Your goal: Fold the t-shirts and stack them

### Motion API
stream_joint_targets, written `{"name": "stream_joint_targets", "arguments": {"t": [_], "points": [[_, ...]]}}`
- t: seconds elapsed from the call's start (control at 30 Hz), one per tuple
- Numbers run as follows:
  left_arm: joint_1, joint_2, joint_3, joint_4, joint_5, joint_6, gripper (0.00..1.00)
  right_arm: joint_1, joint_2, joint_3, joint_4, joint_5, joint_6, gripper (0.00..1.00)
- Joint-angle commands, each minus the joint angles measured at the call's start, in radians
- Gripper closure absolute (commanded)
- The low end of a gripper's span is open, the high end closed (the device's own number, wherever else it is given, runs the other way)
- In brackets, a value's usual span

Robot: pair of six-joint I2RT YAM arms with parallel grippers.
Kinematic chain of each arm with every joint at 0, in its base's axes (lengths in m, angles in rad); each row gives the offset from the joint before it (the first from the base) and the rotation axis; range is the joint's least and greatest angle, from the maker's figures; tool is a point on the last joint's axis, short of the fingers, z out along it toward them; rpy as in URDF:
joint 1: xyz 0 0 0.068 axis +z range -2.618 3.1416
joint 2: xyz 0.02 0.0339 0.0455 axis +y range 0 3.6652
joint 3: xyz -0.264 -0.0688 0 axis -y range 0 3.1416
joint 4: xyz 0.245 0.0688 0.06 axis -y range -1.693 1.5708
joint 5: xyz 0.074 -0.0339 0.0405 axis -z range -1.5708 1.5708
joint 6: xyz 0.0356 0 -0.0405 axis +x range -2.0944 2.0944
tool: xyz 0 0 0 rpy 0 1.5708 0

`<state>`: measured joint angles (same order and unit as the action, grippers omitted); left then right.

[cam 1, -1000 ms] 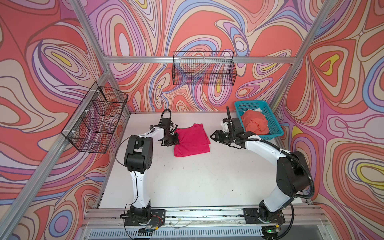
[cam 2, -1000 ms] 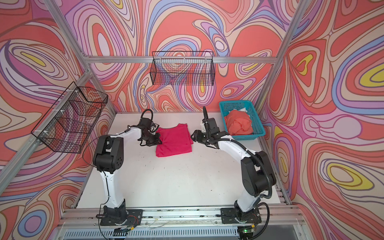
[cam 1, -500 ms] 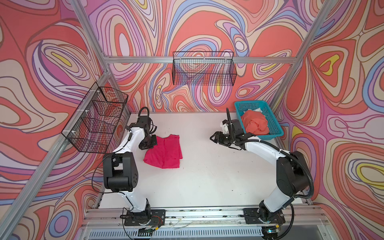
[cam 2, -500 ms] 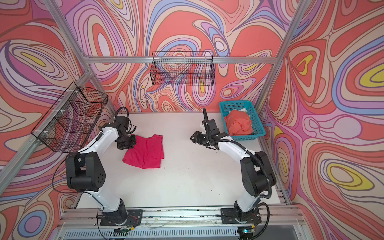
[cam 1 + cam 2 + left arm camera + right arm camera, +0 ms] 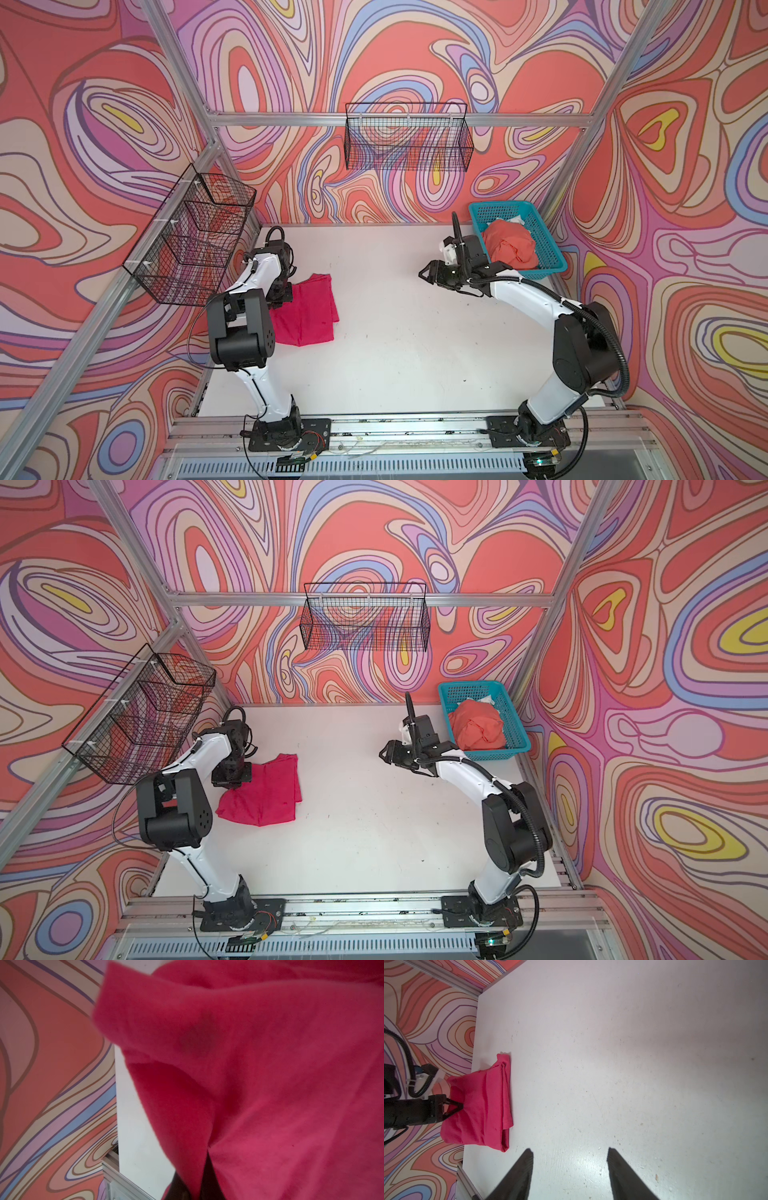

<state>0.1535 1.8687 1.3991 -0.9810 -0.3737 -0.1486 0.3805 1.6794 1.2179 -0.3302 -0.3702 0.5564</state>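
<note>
Jaws of the left tool (image 5: 455, 1108) pinch an edge of the folded magenta t-shirt (image 5: 309, 311), lying on the white desk (image 5: 415, 353) by the left wall. The right tool (image 5: 570, 1152) (jaws apart, empty) hovers beside the teal basket (image 5: 540, 272), where the orange t-shirt (image 5: 509, 247) sits crumpled.

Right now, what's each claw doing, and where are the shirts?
Left gripper shut on folded pink t-shirt. Right gripper open, empty. Orange t-shirt bunched in teal basket. Nothing in the way.
</note>
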Motion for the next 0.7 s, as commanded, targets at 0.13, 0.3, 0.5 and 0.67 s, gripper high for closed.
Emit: {"name": "stream_joint_targets", "arguments": {"t": [0.13,0.3,0.5,0.67], "points": [[0.030,0.071,0.083,0.004,-0.145,0.056,1.00,-0.003,0.026,0.032,-0.015,-0.022,-0.019,0.39],[0.029,0.100,0.073,0.024,-0.185,0.060,1.00,-0.004,0.023,0.017,-0.006,-0.025,-0.016,0.39],[0.025,0.083,0.088,0.012,-0.198,0.021,0.23,-0.003,0.014,-0.006,0.003,-0.029,-0.013,0.39],[-0.024,-0.020,0.006,0.089,-0.121,0.030,0.12,-0.003,0.002,-0.009,-0.003,-0.008,-0.026,0.39]]}}
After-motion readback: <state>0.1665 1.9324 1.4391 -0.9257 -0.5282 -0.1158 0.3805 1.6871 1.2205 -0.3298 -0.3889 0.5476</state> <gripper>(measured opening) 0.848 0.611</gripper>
